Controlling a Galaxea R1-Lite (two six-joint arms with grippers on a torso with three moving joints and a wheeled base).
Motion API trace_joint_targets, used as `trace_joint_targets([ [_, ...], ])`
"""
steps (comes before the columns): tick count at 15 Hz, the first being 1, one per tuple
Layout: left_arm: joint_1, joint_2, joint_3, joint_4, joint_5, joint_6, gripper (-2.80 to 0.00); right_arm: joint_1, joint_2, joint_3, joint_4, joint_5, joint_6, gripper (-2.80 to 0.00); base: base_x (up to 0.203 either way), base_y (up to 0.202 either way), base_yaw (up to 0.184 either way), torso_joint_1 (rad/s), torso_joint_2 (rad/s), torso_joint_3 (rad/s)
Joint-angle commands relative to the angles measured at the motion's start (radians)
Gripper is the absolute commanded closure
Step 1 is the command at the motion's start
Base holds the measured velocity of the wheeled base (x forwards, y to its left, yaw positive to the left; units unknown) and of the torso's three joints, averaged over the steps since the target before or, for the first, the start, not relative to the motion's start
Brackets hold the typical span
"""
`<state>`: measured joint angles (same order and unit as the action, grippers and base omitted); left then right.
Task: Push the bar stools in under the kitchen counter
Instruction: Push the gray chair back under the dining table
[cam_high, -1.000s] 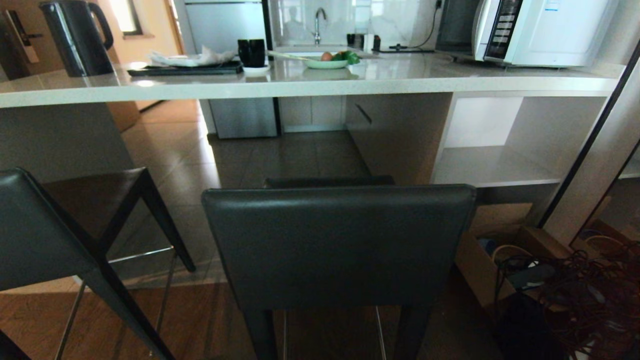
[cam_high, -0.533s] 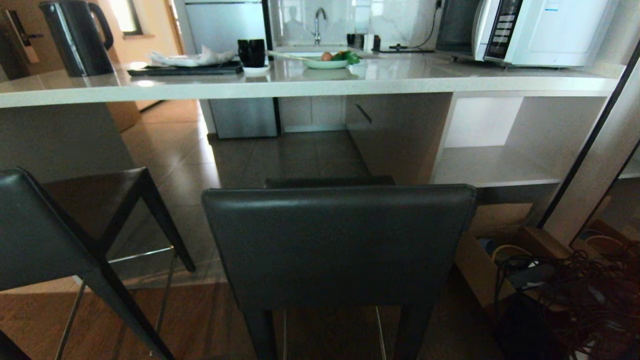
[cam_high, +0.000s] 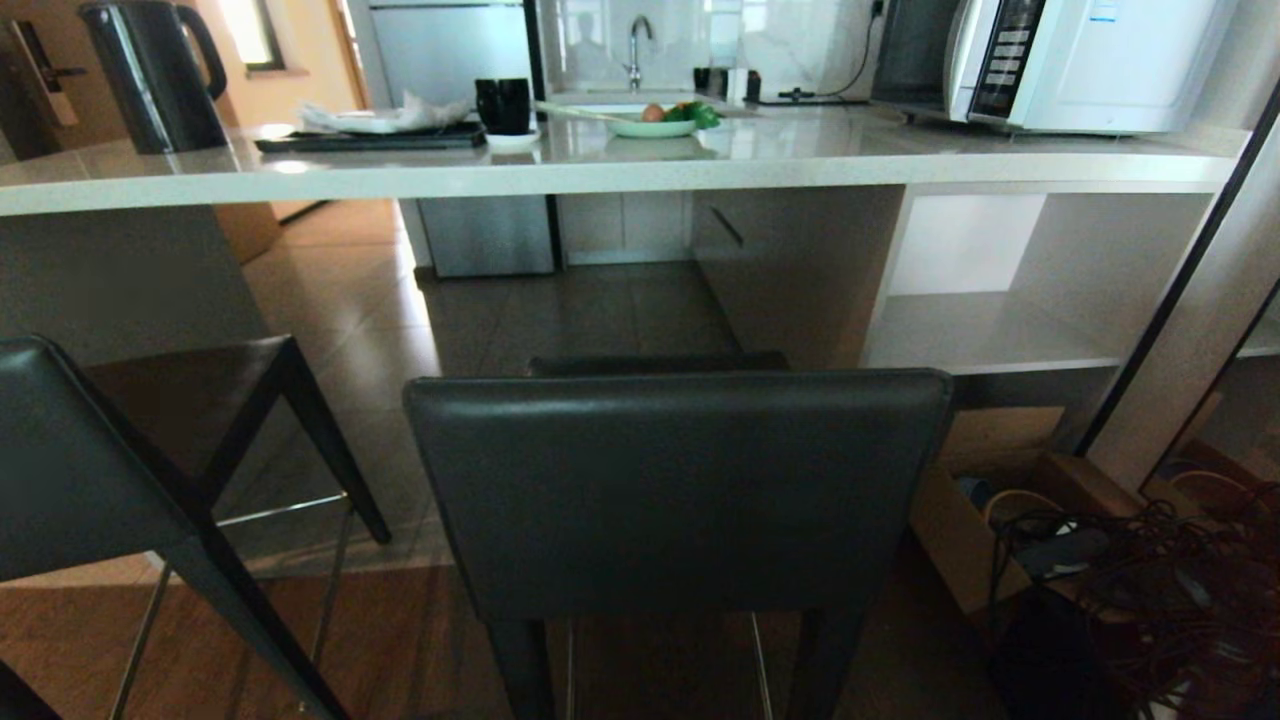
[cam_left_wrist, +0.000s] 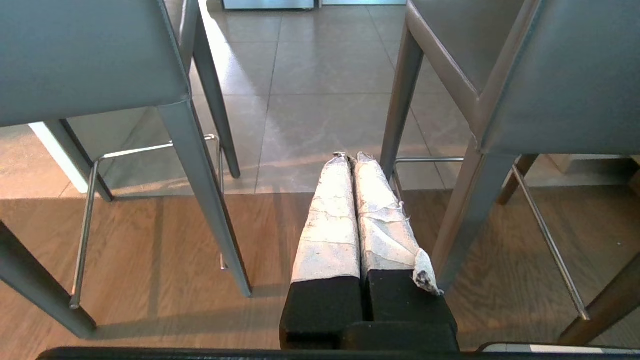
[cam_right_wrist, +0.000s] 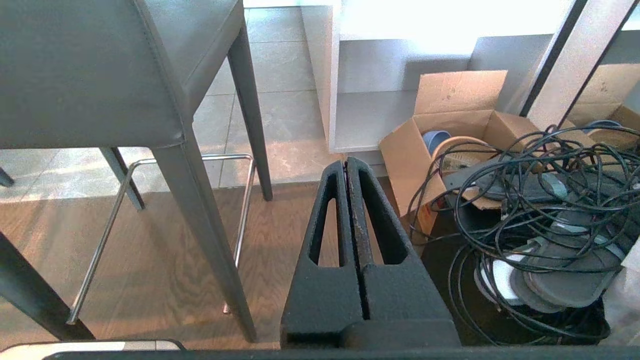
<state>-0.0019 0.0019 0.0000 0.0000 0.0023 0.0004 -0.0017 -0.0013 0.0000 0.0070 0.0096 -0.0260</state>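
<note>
Two dark-grey bar stools stand on the floor in front of the kitchen counter (cam_high: 600, 165). One bar stool (cam_high: 680, 490) is straight ahead with its backrest toward me, and only the front edge of its seat lies below the slab. The other bar stool (cam_high: 80, 460) is at the left, turned at an angle. Neither arm shows in the head view. My left gripper (cam_left_wrist: 352, 156), with white-taped fingers, hangs shut and empty low between the two stools (cam_left_wrist: 85, 55) (cam_left_wrist: 560, 75). The right gripper (cam_right_wrist: 346, 162) is shut and empty beside the middle stool's leg (cam_right_wrist: 200, 225).
On the counter sit a black kettle (cam_high: 155, 70), a tray (cam_high: 370, 135), a mug (cam_high: 503, 103), a plate of food (cam_high: 655, 122) and a microwave (cam_high: 1060, 60). Open white shelves (cam_high: 990, 330) stand at the right. A cardboard box (cam_right_wrist: 450, 125) and tangled cables (cam_right_wrist: 540, 200) lie on the floor there.
</note>
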Motion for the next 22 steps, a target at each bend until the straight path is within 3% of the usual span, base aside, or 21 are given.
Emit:
trace_joint_targets([
  [1, 0.000, 0.003, 0.000, 0.000, 0.001, 0.000, 0.00, 0.000, 0.000, 0.000, -0.001, 0.001, 0.000, 0.00, 0.000, 0.000, 0.000, 0.000, 0.00, 0.000],
  [22, -0.001, 0.003, 0.000, -0.001, 0.001, -0.002, 0.00, 0.000, 0.000, 0.000, -0.004, 0.001, 0.004, 0.00, 0.000, 0.000, 0.000, 0.000, 0.00, 0.000],
])
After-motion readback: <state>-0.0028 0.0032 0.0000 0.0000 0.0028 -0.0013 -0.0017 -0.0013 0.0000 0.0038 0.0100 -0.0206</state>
